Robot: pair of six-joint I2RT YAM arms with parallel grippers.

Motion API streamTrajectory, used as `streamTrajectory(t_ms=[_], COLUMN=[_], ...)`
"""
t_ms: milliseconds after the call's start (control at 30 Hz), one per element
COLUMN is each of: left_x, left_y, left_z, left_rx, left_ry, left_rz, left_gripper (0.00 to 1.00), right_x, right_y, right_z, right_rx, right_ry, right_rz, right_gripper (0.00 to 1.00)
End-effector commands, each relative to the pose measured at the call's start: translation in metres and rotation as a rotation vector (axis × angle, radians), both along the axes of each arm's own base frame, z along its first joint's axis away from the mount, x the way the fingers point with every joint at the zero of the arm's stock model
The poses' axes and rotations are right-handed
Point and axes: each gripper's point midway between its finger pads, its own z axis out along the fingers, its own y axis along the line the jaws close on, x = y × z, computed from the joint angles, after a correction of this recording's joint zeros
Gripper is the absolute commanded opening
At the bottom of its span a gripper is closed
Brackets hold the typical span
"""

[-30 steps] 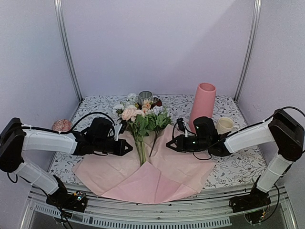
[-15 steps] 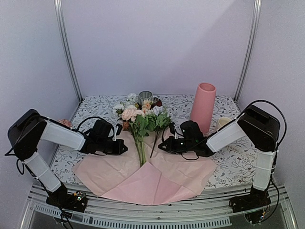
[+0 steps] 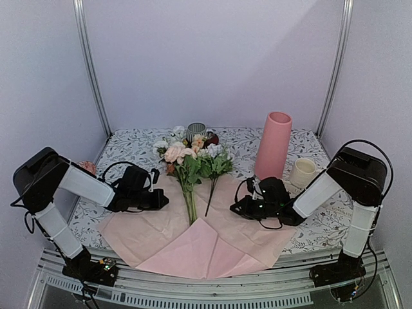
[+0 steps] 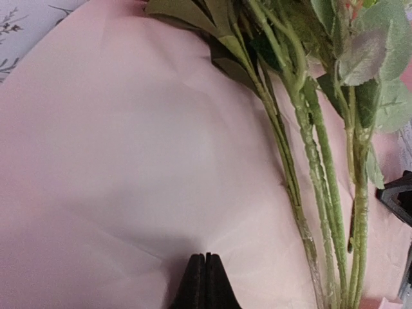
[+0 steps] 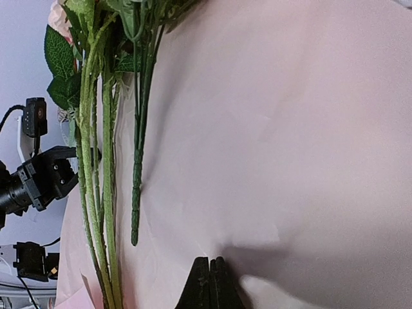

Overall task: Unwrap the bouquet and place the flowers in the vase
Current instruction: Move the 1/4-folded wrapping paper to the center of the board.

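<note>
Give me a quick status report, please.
Left pincer, right pincer shut, tips at pink paper. Flowers lie unwrapped on it. Vase upright, no flowers in yet.

1. I see a plain lilac wall (image 3: 212, 58) behind, and the same on both sides.
2. Two metal posts (image 3: 90, 64) stand in the back corners.
3. The table (image 3: 129, 147) wears a floral cloth.
4. A metal rail (image 3: 212, 293) runs along its near edge.
5. The light is soft and even.
</note>
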Motion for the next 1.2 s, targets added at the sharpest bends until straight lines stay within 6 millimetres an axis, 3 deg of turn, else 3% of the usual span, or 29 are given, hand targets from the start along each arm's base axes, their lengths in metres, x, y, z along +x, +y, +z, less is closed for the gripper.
streamTrajectory(t_ms=[0, 200, 800, 1000, 1167], left_x=[-0.011, -0.007, 0.059, 0.052, 0.022], left_y=[0.025, 0.031, 0.038, 0.040, 0.003], left_z=[-0.023, -0.027, -0.034, -0.012, 0.026], left_rx=[0.049, 0.047, -0.026, -0.065, -0.173], left_ry=[0.054, 0.055, 0.053, 0.002, -0.067], left_rz=[0.066, 0.093, 0.133, 0.124, -0.102], left_gripper=[0.00, 0.00, 0.00, 0.00, 0.05], right_x=[-0.008, 0.002, 0.076, 0.078, 0.062], right_y=[-0.044, -0.064, -0.080, -0.075, -0.055], right_z=[-0.031, -0.035, -0.046, -0.007, 0.038], right_rx=[-0.112, -0.130, -0.233, -0.212, -0.192], right_ry=[0.073, 0.073, 0.052, -0.047, -0.182], right_rz=[-0.090, -0.128, -0.204, -0.155, -0.013], right_gripper=[0.02, 0.02, 0.02, 0.02, 0.08])
